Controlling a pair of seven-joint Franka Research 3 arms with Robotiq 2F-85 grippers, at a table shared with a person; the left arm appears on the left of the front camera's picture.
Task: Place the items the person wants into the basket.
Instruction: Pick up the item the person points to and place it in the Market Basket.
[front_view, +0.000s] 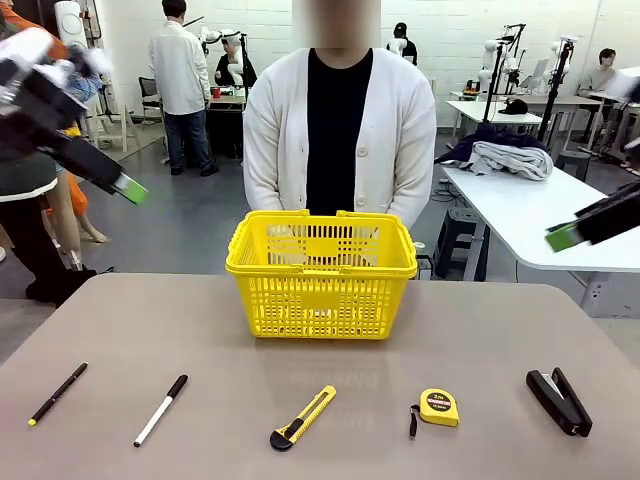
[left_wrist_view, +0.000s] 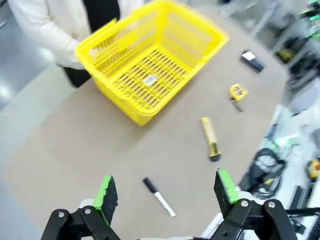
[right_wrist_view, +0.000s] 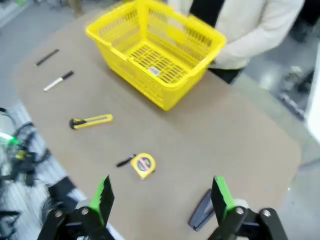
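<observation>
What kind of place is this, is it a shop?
Probably a robot lab, not a shop: the left gripper and right gripper hang over a table with a yellow basket, and farther back are white worktables and a person in a white coat.

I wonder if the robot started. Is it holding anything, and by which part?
Nothing is held. The left gripper and the right gripper are both open in the air; pen, marker and tape measure lie on the table.
</observation>
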